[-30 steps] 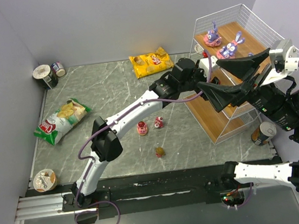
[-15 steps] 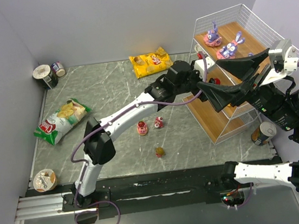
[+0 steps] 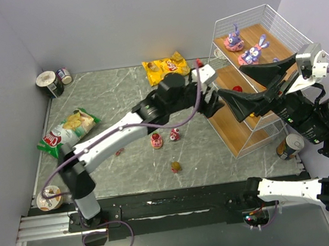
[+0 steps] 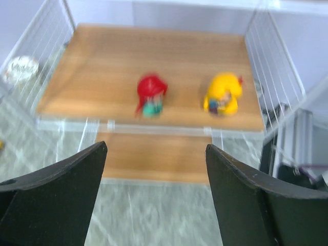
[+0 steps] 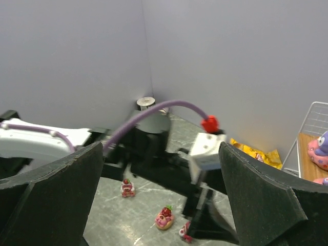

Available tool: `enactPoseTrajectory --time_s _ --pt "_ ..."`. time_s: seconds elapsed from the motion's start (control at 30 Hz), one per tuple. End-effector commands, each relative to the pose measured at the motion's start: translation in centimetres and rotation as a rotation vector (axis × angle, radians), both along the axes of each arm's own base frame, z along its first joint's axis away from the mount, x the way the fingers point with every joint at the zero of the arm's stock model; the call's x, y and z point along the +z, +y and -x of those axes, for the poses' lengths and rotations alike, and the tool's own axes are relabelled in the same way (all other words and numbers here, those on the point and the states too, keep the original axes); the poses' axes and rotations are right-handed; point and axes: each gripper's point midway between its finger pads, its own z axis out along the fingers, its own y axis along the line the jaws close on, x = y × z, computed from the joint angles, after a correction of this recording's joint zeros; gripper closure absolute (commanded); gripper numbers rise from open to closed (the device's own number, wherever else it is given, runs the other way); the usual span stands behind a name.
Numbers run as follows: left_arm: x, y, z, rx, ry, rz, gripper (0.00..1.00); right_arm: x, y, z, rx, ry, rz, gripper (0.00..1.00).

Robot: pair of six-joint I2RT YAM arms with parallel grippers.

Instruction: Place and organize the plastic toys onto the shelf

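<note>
Step in hand: judged to be between a placement and the next pick.

- The left gripper [image 4: 156,200] is held wide open and empty, facing the front of the shelf [image 3: 232,128], just short of its middle board.
- On that middle board a red toy [image 4: 151,95] and a yellow toy [image 4: 221,95] are seen side by side, apart. Two purple bunnies [image 3: 244,46] are set on the top board.
- Four small toys [image 3: 168,143] lie on the table [image 3: 119,92], to the left of the shelf and near it.
- The right gripper [image 5: 161,195] is held open and empty, high over the shelf's front.

Next move, as judged: a swing away from the shelf and a descent over one table toy are called for.

Clutter: a yellow snack bag [image 3: 166,70] lies left of the shelf and a can [image 3: 290,145] at its near corner. Neither is on the path. The raised right arm crowds the shelf's front.
</note>
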Motion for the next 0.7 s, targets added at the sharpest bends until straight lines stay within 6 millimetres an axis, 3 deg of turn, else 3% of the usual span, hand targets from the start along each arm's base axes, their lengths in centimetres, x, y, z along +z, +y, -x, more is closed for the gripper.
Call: enactPoseTrajectory --time_s 0.0,0.03,0.1,0.13,0.2,0.23,0.3,0.33,0.4,0.43,0.5,0.53,0.6,0.63,0.67 --pt "2.3 4.2 2.1 0.067 0.032 0.06 0.15 -0.1 -1.4 -0.5 -0.067 0.025 0.003 0.0" --pt "-0.3 4.9 2.5 0.096 0.103 0.017 0.14 -0.2 -1.9 -0.8 -0.095 0.036 0.01 0.0" --pt "-0.7 6.6 3.5 0.148 0.15 0.014 0.14 -0.6 -3.0 -1.2 -0.152 0.054 0.037 0.0" --pt "-3.2 7.2 4.2 0.181 0.229 -0.014 0.13 -0.7 -3.2 -1.3 -0.164 0.059 0.044 0.0" --pt "-4.2 8.3 6.3 0.2 0.281 -0.023 0.1 -1.1 -3.4 -1.2 -0.168 0.072 0.051 0.0" --pt "-6.9 8.8 7.3 0.229 0.341 -0.054 0.09 -1.4 -3.1 -1.2 -0.155 0.077 0.058 0.0" --pt "-8.3 9.5 9.1 0.26 0.382 -0.057 0.07 -2.0 -2.5 -1.1 -0.132 0.094 0.059 0.0" --pt "-10.7 10.0 9.9 0.292 0.448 -0.078 0.07 -2.2 -2.1 -0.9 -0.112 0.102 0.053 0.0" --pt "-12.6 10.4 11.4 0.335 0.49 -0.102 0.07 -3.0 -1.6 -1.0 -0.101 0.122 0.062 0.0" --pt "-14.7 10.9 12.2 0.364 0.521 -0.129 0.07 -3.5 -1.3 -0.9 -0.087 0.134 0.068 0.0" --pt "-16.0 10.8 13.8 0.365 0.519 -0.133 0.09 -4.2 -0.8 -0.8 -0.068 0.161 0.068 0.0" --pt "-18.0 11.4 14.4 0.373 0.529 -0.159 0.1 -4.4 -0.6 -0.7 -0.061 0.171 0.072 0.0" --pt "-18.4 10.9 14.9 0.338 0.542 -0.115 0.14 -5.1 -0.2 -0.5 -0.04 0.195 0.072 0.0" --pt "-20.0 11.5 15.4 0.331 0.557 -0.135 0.15 -5.2 -0.1 -0.4 -0.034 0.206 0.069 0.0" --pt "-20.3 11.7 15.5 0.327 0.558 -0.137 0.16 -5.5 0.0 -0.2 -0.025 0.215 0.076 0.0"
